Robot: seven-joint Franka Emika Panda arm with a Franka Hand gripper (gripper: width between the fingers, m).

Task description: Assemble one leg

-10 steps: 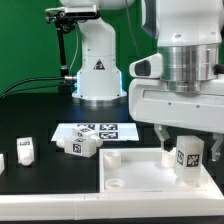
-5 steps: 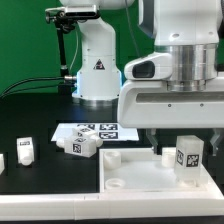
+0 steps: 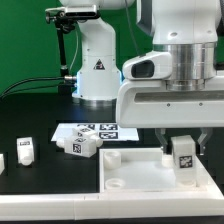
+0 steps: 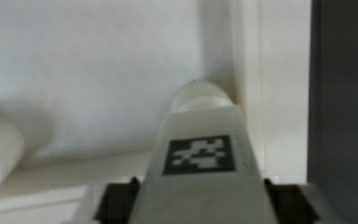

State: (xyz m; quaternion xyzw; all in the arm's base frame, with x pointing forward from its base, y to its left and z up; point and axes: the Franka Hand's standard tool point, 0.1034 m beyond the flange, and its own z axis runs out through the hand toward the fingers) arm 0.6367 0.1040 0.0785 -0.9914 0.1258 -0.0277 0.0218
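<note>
1. Over the far corner of the panel (image 3: 140,172), on the exterior view's right, the leg (image 3: 184,155) stands upright, gripper (image 3: 183,148) closing on it.
2. Our wrist view shows the leg (image 4: 204,130) near the rim.
3. We judge a tilted leg could jam or slip, missing its hole.

the gripper (image 3: 183,147) leaves the leg's (image 3: 184,158) top visible (fingertips seen).
</note>
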